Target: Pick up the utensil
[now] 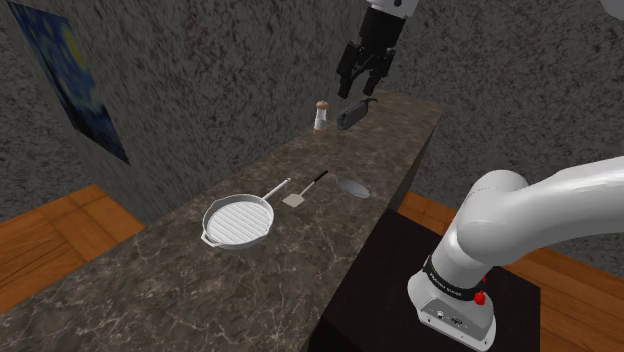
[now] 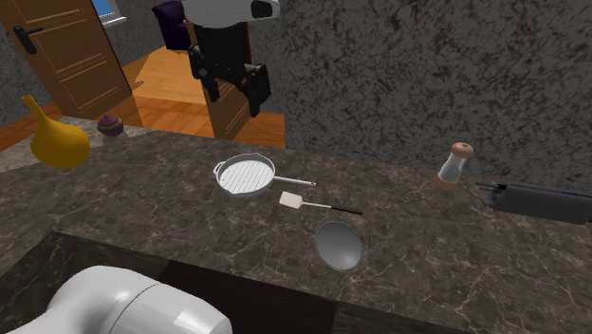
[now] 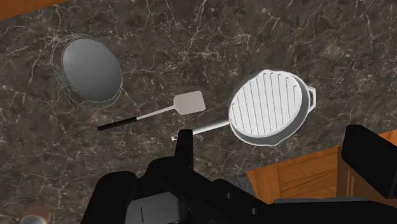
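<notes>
The utensil is a spatula (image 1: 303,190) (image 2: 313,203) (image 3: 159,112) with a white blade and a thin black handle. It lies flat on the dark marble counter (image 1: 150,290), between a white ridged pan (image 1: 238,220) (image 2: 247,175) (image 3: 267,105) and a round grey dish (image 1: 352,186) (image 2: 339,244) (image 3: 89,70). My black gripper (image 1: 357,90) (image 2: 235,97) (image 3: 270,137) hangs high above the counter, open, with nothing between its fingers. It looks down on the spatula and the pan from well above them.
A pepper mill (image 1: 321,117) (image 2: 454,163) and a dark boxy appliance (image 1: 355,113) (image 2: 541,201) stand at the counter's far end. A yellow gourd (image 2: 59,140) and a purple onion (image 2: 110,124) sit at the other end. Rough stone walls run behind the counter.
</notes>
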### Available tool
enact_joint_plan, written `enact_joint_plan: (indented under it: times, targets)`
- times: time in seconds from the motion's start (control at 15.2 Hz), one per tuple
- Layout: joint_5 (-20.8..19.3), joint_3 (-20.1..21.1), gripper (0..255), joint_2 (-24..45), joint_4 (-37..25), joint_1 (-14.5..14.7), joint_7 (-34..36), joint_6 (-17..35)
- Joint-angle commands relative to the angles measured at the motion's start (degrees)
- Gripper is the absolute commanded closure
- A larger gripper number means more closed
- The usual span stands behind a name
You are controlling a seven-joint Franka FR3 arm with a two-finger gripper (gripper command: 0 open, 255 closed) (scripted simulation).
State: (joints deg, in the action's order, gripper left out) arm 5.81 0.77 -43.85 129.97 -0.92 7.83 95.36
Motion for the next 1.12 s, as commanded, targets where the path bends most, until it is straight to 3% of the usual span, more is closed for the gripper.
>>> enact_joint_plan:
  times: [0.0, 0.53, 1.06]
  targets:
    - [0.0, 0.0, 0, 0.0, 0.0, 0.0, 0.0, 0.0]
    - [0.4, 5.1, 0, 9.5, 5.8, -4.9, 14.2, 14.7]
    - [-1.4, 9.2, 0, 22.8, 7.2, -10.0, 29.2, 28.1]
